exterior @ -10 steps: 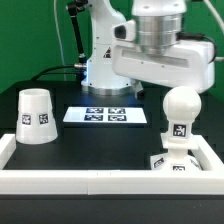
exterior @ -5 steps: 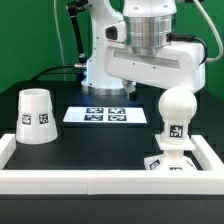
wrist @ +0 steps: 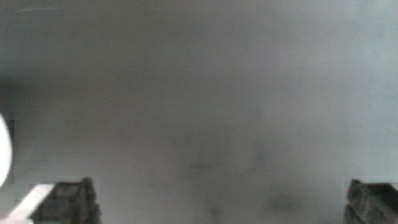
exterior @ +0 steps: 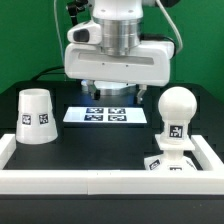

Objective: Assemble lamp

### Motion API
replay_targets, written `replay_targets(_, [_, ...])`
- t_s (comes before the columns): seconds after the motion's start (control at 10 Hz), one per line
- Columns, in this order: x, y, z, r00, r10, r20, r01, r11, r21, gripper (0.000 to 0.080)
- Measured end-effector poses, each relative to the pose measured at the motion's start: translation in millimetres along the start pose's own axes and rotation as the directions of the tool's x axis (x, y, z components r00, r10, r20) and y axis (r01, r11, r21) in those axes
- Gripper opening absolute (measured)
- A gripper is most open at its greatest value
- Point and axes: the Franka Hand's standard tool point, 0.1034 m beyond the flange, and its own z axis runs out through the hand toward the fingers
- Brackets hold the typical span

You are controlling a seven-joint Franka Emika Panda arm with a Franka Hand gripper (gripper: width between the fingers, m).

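Exterior view. The marker board (exterior: 105, 115) is taken as the reference. The shade (exterior: 35, 116) is seen standing mouth-down on the dark table (exterior: 95, 145), to the exterior view's left of the marker board and apart from it. The bulb (exterior: 177, 118) is found seated upright on the base (exterior: 168, 164), to the exterior view's right of the marker board and nearer the camera, close against the white rail (exterior: 100, 181) that borders the work area. The bulb and base appear joined; how firmly cannot be confirmed. The gripper (exterior: 108, 95) is observed hanging above the marker board, clear of all three lamp parts. Its fingertips are seen below the hand body in this view, spread wide apart.

Wrist view. Only bare grey table surface is shown, with two dark fingertips (wrist: 64, 201) at opposite edges of the picture. The fingers are thus set wide apart, and nothing is held between them. A pale sliver at one edge cannot be identified.

Assessment. The bulb-to-base step is judged done; the shade is judged the remaining part. The step in hand is taken to be the travel toward the shade. The next move calls for the spread fingers to be carried over to the shade, lowered about its tapered wall, and closed squarely so the smooth cone does not slip or tip.
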Motion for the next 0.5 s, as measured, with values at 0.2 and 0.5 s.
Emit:
replay_targets(0.2, [2.3, 9.3, 1.7, 1.000, 0.011, 0.002, -0.011, 1.000, -0.004, 0.0699])
replay_targets(0.5, [5.3, 29.2, 1.3, 1.000, -0.006, 0.002, 0.006, 1.000, -0.004, 0.0699])
